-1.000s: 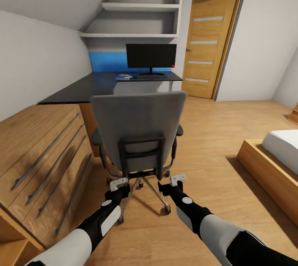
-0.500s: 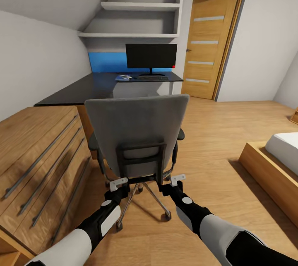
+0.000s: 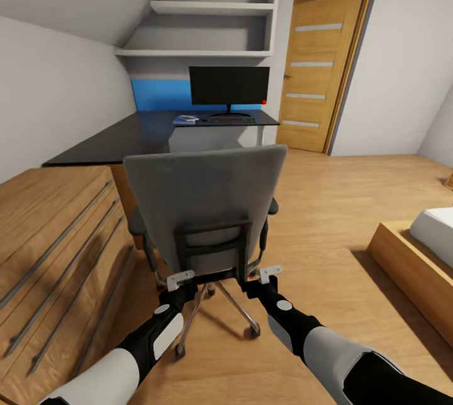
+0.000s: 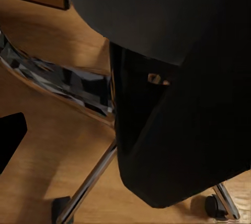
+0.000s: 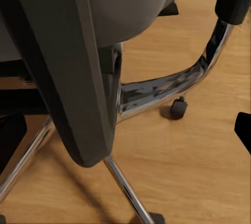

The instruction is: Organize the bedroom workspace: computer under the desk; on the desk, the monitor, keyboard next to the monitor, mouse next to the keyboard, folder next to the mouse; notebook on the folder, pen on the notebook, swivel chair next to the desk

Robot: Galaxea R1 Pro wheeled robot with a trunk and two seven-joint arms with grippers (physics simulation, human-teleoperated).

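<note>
1. The desk (image 3: 135, 134) — large black L-shaped top running along the left wall to the far corner under the shelves. Judged heavy and fixed; nothing to grasp here, it is the target to park against.

2. The swivel chair (image 3: 204, 200) stands on the wood floor in front of the desk's near edge, its grey back facing the robot, beside the light-wood chest (image 3: 56, 247). On casters it should roll easily but may pivot or veer under an uneven push. The back is padded and soft; the black frame bracket low on the back is rigid — judged the best place to hold or press, one gripper on each side.

3. The monitor (image 3: 229, 85) sits upright toward the far edge of the desk, red dot at its lower corner. A small flat item lies just beside its stand; too small to identify.

4. The left gripper (image 3: 180, 279) and right gripper (image 3: 271, 273) hover just behind the chair's lower back, either side of the bracket. The fingers look parted with the chair's dark back frame between them; contact with the chair I cannot tell.

5. View differences: the head view gives the room, desk and both arms; the wrist views give close detail — the chrome base spokes (image 5: 125, 192), a caster (image 5: 178, 108) and the dark underside of the seat (image 4: 172, 93). The seat top is hidden by the chair back, so the folder cannot be checked.
</note>
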